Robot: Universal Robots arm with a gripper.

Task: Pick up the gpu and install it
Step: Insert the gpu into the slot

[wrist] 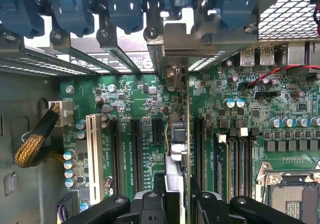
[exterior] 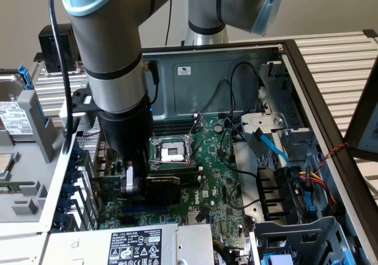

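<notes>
Closed on the gpu with the end effector, gripping the card edge-on by its upper side, low inside the open computer case. Held upright over the green motherboard, with black expansion slots running parallel on either side and the slot beneath hidden by the card itself. Impossible to tell whether seated or just above its connector. Judged to be mid-insertion. To do this step well: keep the board vertical, line up its lower edge with the slot along the whole length, press straight down without rocking, and guide the silver bracket end squarely into the rear opening under the blue latches. Nearer in the exterior view, in front of the bare CPU socket.
</notes>
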